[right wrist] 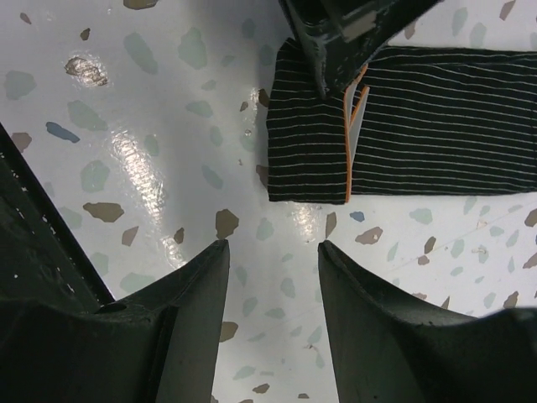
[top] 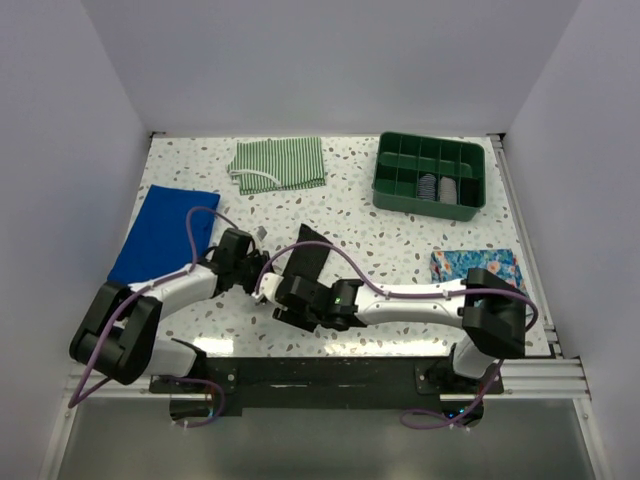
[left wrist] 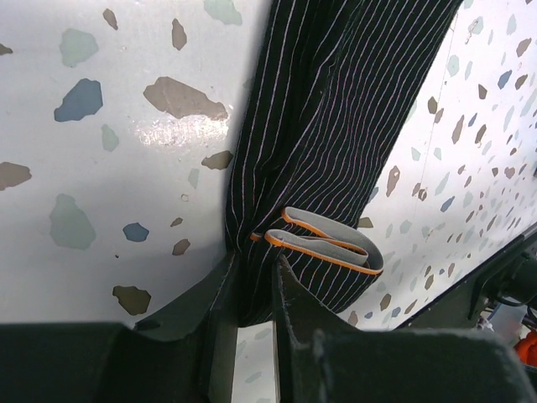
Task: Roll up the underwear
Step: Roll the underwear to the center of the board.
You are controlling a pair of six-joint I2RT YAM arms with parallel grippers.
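Pinstriped black underwear [right wrist: 436, 126] lies flat, folded long, on the surface [top: 400, 250]. Left pincer [left wrist: 256, 290] pinches the waistband end, first turn only. Right pincer [right wrist: 273, 252] spread, empty, just beside. Most rolling looks left.

My left arm [top: 178, 287] and right arm [top: 420, 297] wear white tubular shells between black joint blocks. Thin purple cables [top: 189, 238] loop along both. A small green light [top: 343, 296] glows near my right wrist. My jaws are thick, matt black wedges.
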